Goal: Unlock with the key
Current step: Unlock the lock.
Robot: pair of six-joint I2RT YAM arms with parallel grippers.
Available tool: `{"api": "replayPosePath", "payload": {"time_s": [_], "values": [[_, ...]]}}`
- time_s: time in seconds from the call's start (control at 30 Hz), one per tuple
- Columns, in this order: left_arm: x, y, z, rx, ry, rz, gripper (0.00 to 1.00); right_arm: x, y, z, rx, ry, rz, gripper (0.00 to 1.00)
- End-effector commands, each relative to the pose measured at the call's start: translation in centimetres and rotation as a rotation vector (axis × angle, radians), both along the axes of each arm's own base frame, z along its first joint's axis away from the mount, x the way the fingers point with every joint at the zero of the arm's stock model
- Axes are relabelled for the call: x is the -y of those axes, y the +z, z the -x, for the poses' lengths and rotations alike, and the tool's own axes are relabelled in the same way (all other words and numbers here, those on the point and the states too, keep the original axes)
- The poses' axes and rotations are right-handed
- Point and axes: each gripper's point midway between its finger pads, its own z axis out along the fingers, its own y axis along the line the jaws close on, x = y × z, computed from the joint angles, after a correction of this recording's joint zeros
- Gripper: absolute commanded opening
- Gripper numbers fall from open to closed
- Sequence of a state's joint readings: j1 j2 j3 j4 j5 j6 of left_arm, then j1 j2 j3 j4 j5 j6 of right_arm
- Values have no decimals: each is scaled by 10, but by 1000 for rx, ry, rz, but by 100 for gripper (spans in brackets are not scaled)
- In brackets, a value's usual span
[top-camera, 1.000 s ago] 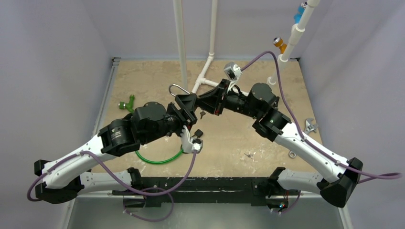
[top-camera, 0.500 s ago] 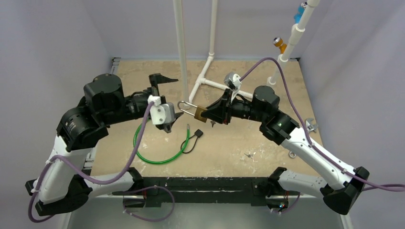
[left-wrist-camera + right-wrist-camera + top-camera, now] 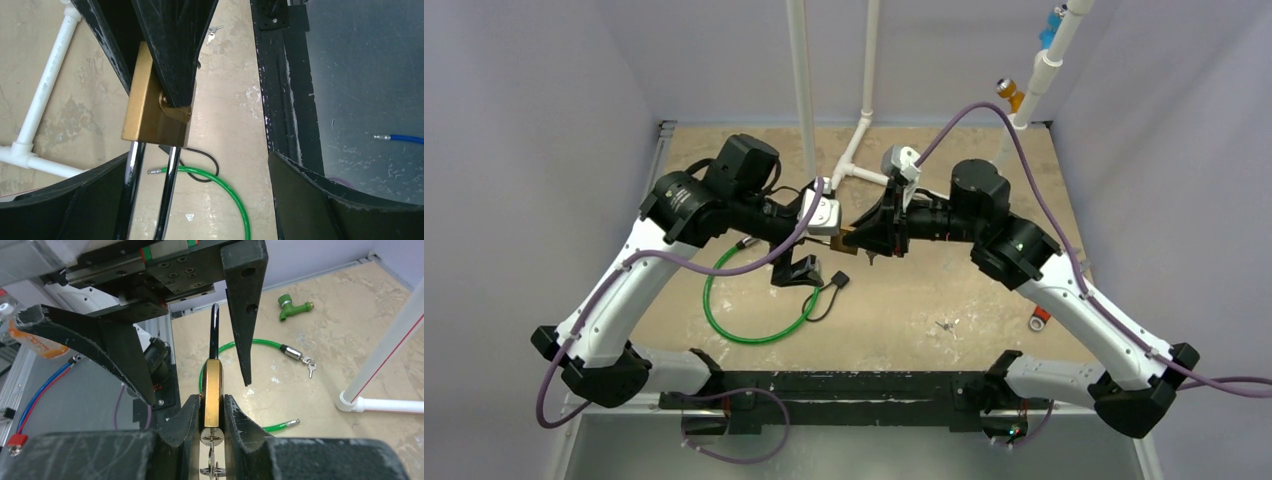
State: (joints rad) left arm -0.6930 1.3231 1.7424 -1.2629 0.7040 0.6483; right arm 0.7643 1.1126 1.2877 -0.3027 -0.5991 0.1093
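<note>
— Where is the rectangular brass padlock [image 3: 212, 382]?
— Held above the table [image 3: 325, 405], its body clenched in the right pincer [image 3: 212, 402]. A small silver key [image 3: 211, 462] seems to sit in its keyhole.
— And the left pincer [image 3: 197, 162]?
— Spread wide, flanking the steel shackle [image 3: 131, 195].

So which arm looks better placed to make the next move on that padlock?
Left, probably. The left claw is open with the shackle between its two sides, ready to close on it. The right claw is shut on the padlock body, so it looks tied up holding that.
</note>
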Motion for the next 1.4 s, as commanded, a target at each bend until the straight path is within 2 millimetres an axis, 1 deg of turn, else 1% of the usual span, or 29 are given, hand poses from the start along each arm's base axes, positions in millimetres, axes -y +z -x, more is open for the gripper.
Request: {"api": "replayPosePath", "payload": {"time_s": [0.0,0.07,0.1,0.13,0.17,0.2,0.23,0.27,0.37,0.5,0.57,0.6,0.63,0.67,0.7,0.77,0.8,0.87,0.93,1.0,1.03,1.1,1.13,1.2,1.27,1.37], "values": [[3,21,9,33,-59,81,94,-8,33,12,115,66,-36,0],[7,22,14,-11,-84,89,83,-12,33,12,124,71,-21,0],[8,22,16,-36,-94,89,75,-14,33,13,131,74,-15,0],[10,22,18,-53,-103,89,64,-15,33,13,132,74,-11,0],[10,20,20,-68,-115,85,49,-16,34,14,133,74,-12,0],[11,18,20,-79,-119,78,37,-17,34,13,135,72,-13,0],[12,16,20,-87,-120,73,28,-17,36,13,138,70,-15,0],[13,14,19,-103,-116,66,24,-18,37,13,141,68,-17,0],[17,12,20,-109,-117,71,26,-20,41,14,150,72,-27,0],[19,8,26,-123,-127,66,25,-24,44,14,158,74,-36,0],[19,7,26,-121,-125,67,20,-25,45,15,164,73,-43,0],[20,7,26,-120,-122,68,15,-25,46,14,163,68,-47,0],[20,7,25,-119,-118,66,7,-25,48,13,157,60,-52,4],[19,7,25,-118,-115,67,0,-24,49,13,150,53,-61,15],[19,7,24,-119,-108,67,0,-22,52,14,154,45,-72,26],[18,10,24,-112,-94,79,0,-16,61,12,173,7,-101,42],[17,11,24,-113,-87,85,0,-12,65,10,183,-21,-110,48],[16,16,21,-121,-62,105,0,0,74,9,209,-71,-127,53],[15,24,16,-136,-32,135,0,9,77,9,222,-99,-128,55],[12,34,11,-157,3,172,0,17,77,11,226,-115,-124,53],[11,40,10,-179,25,192,0,21,76,12,227,-118,-121,50],[8,52,7,-182,45,227,0,27,70,13,224,-123,-114,37],[6,56,7,-175,53,237,0,30,67,12,219,-130,-112,33],[4,62,8,-169,60,255,0,33,61,11,194,-140,-118,34],[3,66,12,-175,55,264,0,32,57,12,179,-129,-123,35],[2,66,16,-179,52,268,0,27,54,8,162,-119,-119,31]]}}
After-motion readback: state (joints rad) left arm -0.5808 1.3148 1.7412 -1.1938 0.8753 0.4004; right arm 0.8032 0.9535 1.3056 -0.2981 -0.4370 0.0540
